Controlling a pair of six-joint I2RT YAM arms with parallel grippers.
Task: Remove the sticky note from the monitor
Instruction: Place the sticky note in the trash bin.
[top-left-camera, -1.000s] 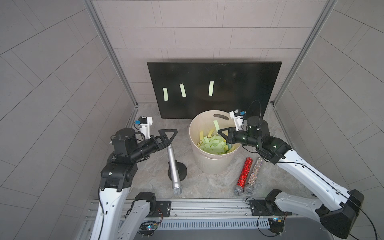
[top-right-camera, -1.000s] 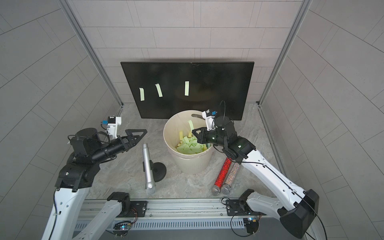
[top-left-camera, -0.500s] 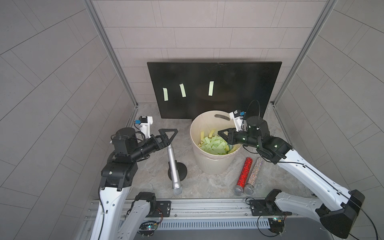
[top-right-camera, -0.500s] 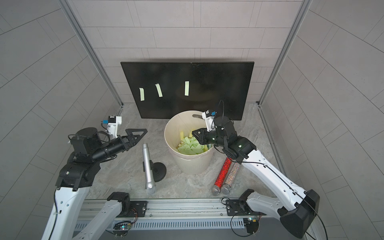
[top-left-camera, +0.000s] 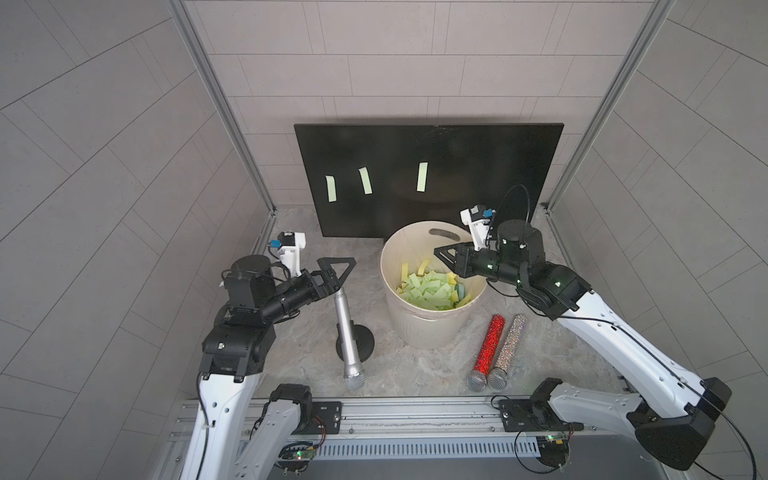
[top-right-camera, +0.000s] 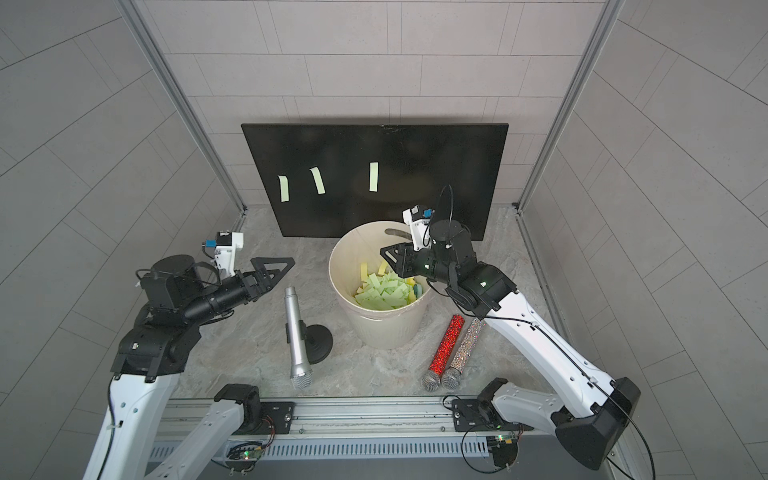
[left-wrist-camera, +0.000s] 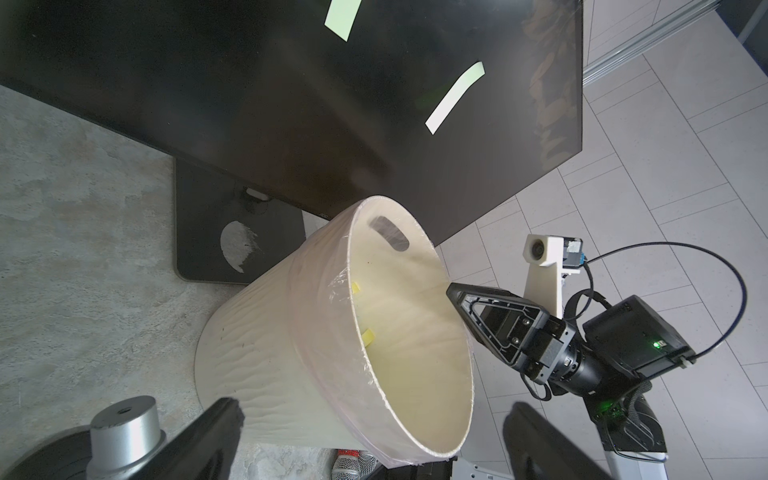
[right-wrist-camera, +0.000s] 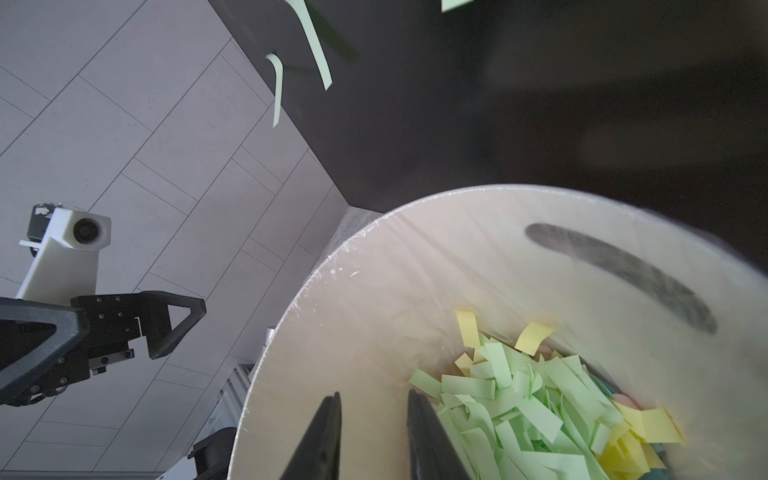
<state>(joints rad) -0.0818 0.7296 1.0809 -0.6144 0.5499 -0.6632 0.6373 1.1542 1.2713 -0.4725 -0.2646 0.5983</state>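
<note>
The black monitor (top-left-camera: 478, 174) (top-right-camera: 436, 166) leans at the back wall. Three pale green sticky notes cling to it: the left sticky note (top-left-camera: 331, 188) (top-right-camera: 284, 188), the middle one (top-left-camera: 365, 180) and the right one (top-left-camera: 422, 177). My right gripper (top-left-camera: 440, 252) (right-wrist-camera: 374, 397) hovers over the cream bucket (top-left-camera: 388, 249) (right-wrist-camera: 374, 291). It is open by a narrow gap with nothing between its fingers. Several green and yellow strips (right-wrist-camera: 532, 407) lie in the bucket. My left gripper (top-left-camera: 349, 264) (left-wrist-camera: 372, 409) stands wide open and empty, left of the bucket.
A silver microphone (top-left-camera: 347, 328) lies across a round black base (top-left-camera: 363, 343) in front of my left arm. Red (top-left-camera: 488, 347) and silver glitter microphones (top-left-camera: 509, 345) lie right of the bucket. The monitor's flat foot (left-wrist-camera: 199, 232) sits behind the bucket.
The right gripper's jaws have parted over the bucket, and a pale strip near their tips now sits lower in the bucket. The left arm has not moved.
</note>
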